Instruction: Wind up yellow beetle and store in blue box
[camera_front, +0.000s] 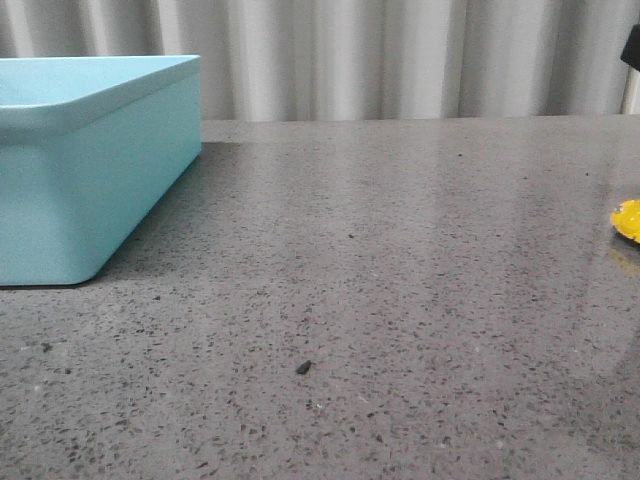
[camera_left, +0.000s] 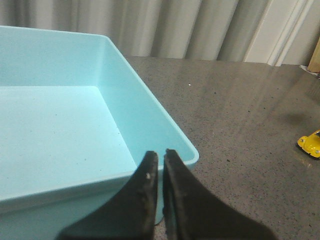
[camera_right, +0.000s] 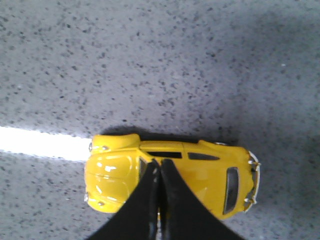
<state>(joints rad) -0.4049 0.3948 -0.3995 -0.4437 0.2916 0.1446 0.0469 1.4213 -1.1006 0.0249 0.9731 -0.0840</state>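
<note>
Hovering directly above the yellow beetle (camera_right: 170, 175), the right end effector (camera_right: 159, 172) is sitting closed, gripping nothing; the left end effector (camera_left: 160, 165), also closed, is waiting in front of the blue box (camera_left: 150, 105); the beetle is resting far right on the desk (camera_front: 400, 300), probably awaiting winding.

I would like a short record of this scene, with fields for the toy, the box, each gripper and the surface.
toy: small glossy yellow plastic beetle car, on the table, outside the box
box: large light blue plastic rectangular bin, nothing visible inside
left gripper: fingers together, empty, at the near wall of the box
right gripper: fingers together, directly above the toy
surface: grey speckled stone table
</note>
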